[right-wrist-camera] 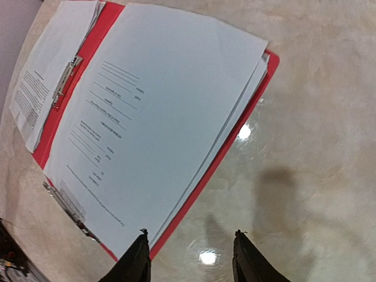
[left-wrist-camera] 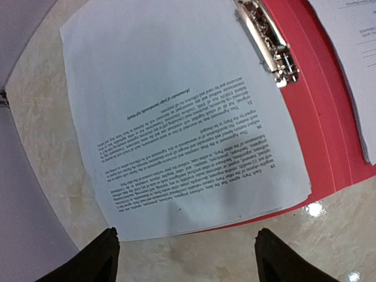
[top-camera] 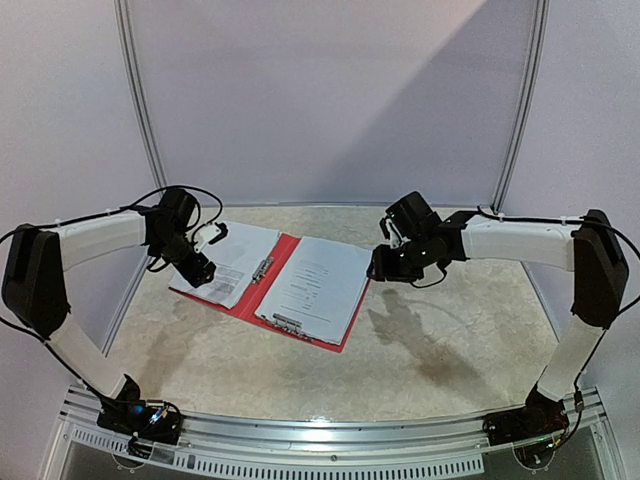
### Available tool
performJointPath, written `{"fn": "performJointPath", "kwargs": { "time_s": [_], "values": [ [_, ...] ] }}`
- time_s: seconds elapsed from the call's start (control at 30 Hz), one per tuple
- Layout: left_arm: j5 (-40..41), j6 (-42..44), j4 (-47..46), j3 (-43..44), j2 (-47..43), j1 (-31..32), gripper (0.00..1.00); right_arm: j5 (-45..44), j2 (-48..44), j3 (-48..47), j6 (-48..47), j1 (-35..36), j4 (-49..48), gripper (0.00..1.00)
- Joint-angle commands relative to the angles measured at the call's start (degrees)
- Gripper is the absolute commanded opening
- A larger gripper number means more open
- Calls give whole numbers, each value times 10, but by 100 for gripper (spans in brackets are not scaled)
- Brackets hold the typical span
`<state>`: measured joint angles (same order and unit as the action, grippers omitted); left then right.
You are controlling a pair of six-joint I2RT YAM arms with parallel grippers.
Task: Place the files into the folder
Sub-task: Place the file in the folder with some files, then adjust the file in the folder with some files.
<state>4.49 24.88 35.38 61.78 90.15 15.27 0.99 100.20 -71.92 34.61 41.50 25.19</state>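
A flat red plastic folder (top-camera: 283, 262) is lying open near the beige table's (top-camera: 440, 330) far edge, printed white paper sheets (top-camera: 315, 285) covering both halves.
The left gripper (left-wrist-camera: 185, 235) is hovering wide, the right gripper (right-wrist-camera: 188, 235) narrower, both empty, at opposite folder edges.

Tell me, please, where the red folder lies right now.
In the top view the folder lies open between the left gripper and the right gripper, with files on both halves.
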Motion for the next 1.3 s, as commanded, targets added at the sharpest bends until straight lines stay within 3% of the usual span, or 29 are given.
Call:
{"fn": "performJointPath", "kwargs": {
  "time_s": [0.0, 0.17, 0.47, 0.83, 1.27],
  "values": [
    [20, 26, -1, 54, 32, 25, 77, -84, 47, -48, -34, -29, 61, 38],
    [67, 57, -24, 132, 108, 68, 66, -95, 116, -115, -52, -38, 45, 17],
    [141, 115, -70, 275, 282, 125, 54, -103, 217, -185, -66, -38, 63, 1],
    [158, 151, -103, 331, 377, 163, 52, -81, 251, -187, -66, -38, 41, 0],
    [160, 160, -113, 331, 379, 186, 51, -100, 254, -205, -72, -35, 62, 0]
  ]
}}
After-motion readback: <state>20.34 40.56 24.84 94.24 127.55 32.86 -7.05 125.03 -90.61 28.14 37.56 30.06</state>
